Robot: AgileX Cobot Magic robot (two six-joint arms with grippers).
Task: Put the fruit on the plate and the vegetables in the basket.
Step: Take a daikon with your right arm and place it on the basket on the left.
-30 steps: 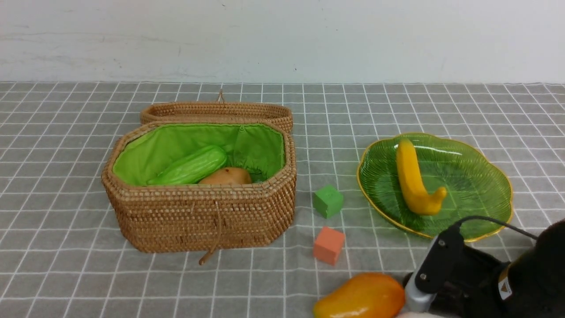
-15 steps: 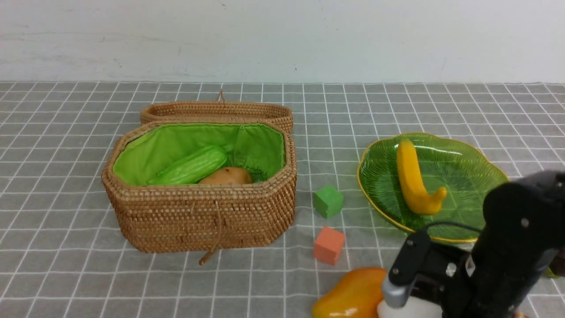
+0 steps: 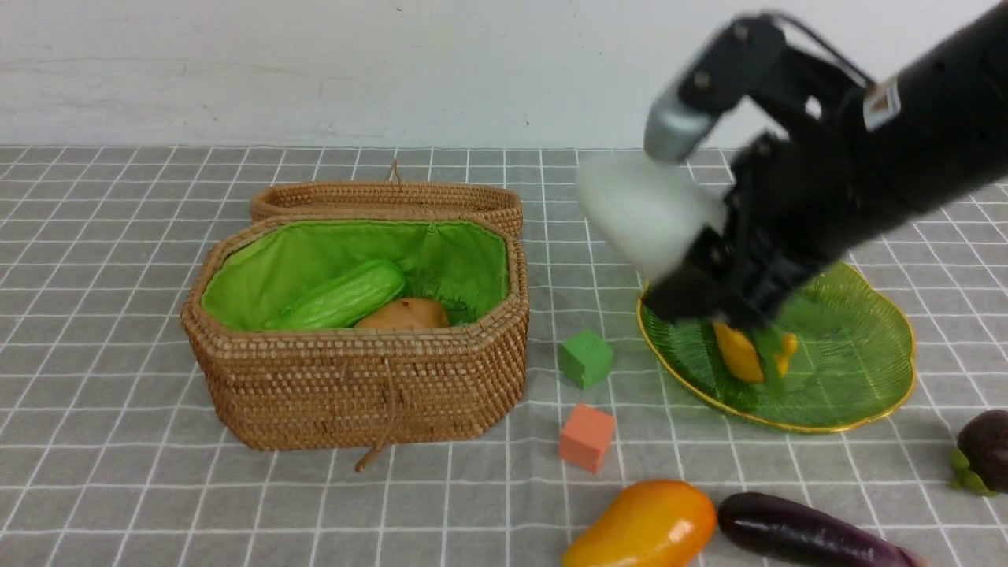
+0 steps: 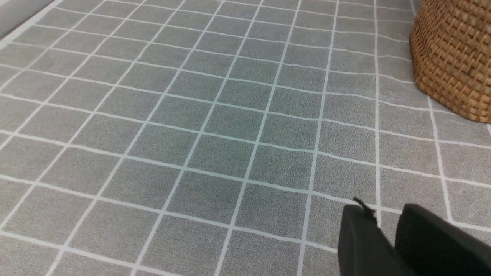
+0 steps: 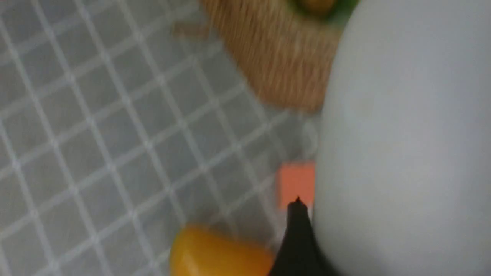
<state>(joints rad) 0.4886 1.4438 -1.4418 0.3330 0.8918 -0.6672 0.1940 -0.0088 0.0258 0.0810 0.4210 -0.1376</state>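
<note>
One grey checked cloth (image 3: pixel 118 441) covers the table; read it from the front as a clock face. The black right arm (image 3: pixel 929 118) reaches in from 2 o'clock, blurred, above the plate. The woven basket (image 3: pixel 354 386), its lid (image 3: pixel 386 197) open behind it, stands at 9 o'clock and holds the pale green gourd (image 3: pixel 339 298) and the brown potato (image 3: pixel 402 315). The green glass plate (image 3: pixel 882 315) sits at 3 o'clock with the banana (image 3: pixel 740 354) on it. The eggplant (image 3: pixel 803 535) lies at 5 o'clock, just beside the mango (image 3: pixel 642 524) at 6 o'clock. The right gripper (image 3: pixel 693 244) grasps the white oblong vegetable (image 3: pixel 642 209) in the air, between basket and plate. The mangosteen (image 3: pixel 988 449) rests at 4 o'clock. A green cube (image 3: pixel 585 358) and an orange cube (image 3: pixel 587 437) sit near the centre. The left gripper (image 4: pixel 387 214) hovers over the cloth near the basket, fingertips close together; whether they are clenched I cannot tell.
</note>
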